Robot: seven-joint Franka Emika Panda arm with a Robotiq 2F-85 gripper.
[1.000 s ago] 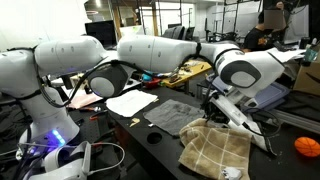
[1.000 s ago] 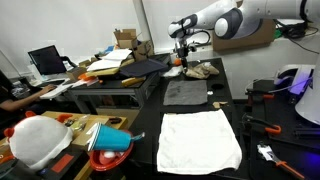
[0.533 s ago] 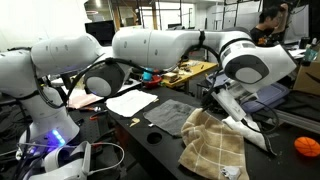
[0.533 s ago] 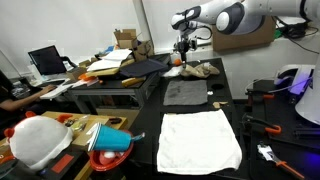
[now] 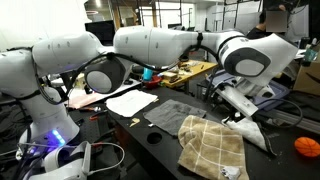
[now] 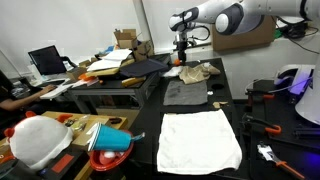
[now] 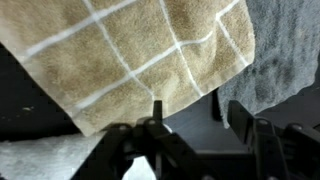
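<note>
The gripper [image 7: 195, 128] had risen off the tan towel [image 7: 130, 50]. Its jaws stood apart, the towel let go to lie beside a gray cloth [image 7: 285, 55].

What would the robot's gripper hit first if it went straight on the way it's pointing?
Probably the tan terry towel with white grid lines, near its edge, straight ahead of the open gripper; the depth is hard to judge.
</note>
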